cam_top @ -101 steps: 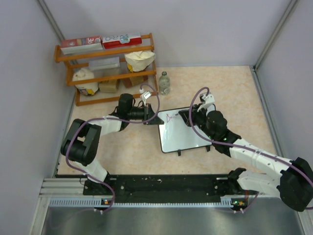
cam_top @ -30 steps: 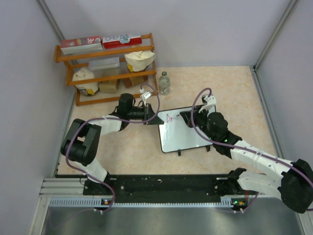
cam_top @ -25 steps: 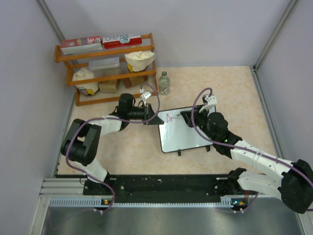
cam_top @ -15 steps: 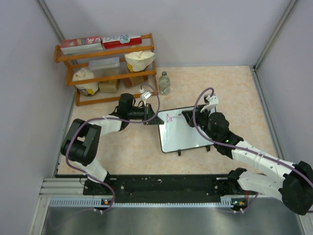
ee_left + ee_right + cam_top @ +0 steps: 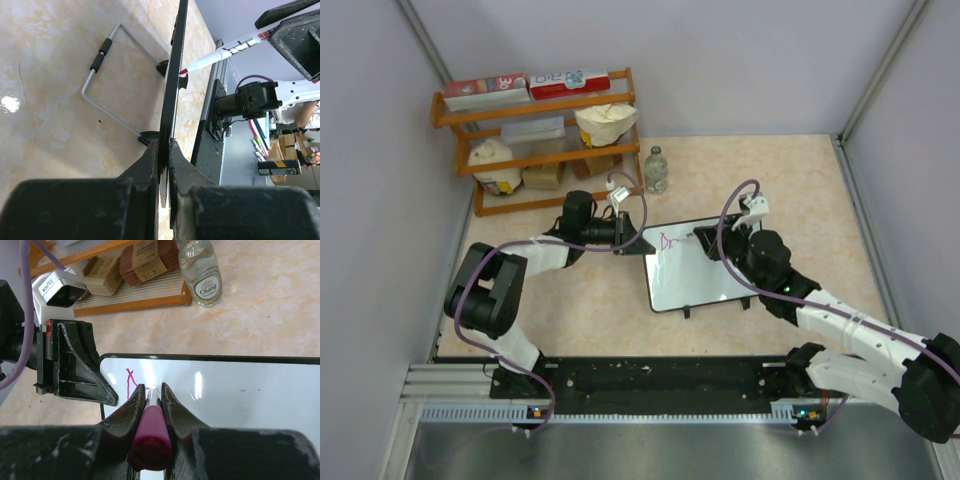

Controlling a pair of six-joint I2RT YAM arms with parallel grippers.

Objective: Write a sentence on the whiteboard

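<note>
The whiteboard [image 5: 695, 275] stands tilted on its black feet in the middle of the table. My left gripper [image 5: 640, 240] is shut on its left edge; in the left wrist view the board [image 5: 172, 90] runs edge-on out of the closed fingers [image 5: 150, 160]. My right gripper [image 5: 712, 243] is shut on a magenta-capped marker [image 5: 150, 435], whose tip touches the board's upper left part. The first pink strokes of the sentence [image 5: 131, 382] sit just left of the tip. From the left wrist, the marker [image 5: 225, 50] shows white with a pink tip against the board face.
A wooden shelf [image 5: 535, 140] with boxes, bags and a tub stands at the back left. A small clear bottle [image 5: 656, 170] stands beside it, just behind the board. The wire stand [image 5: 107, 85] props the board from behind. Grey walls close in left, right and behind.
My right gripper has slid the marker slightly to the right along the board's top, and the pink writing has grown by a stroke. The left gripper and the board have stayed put.
</note>
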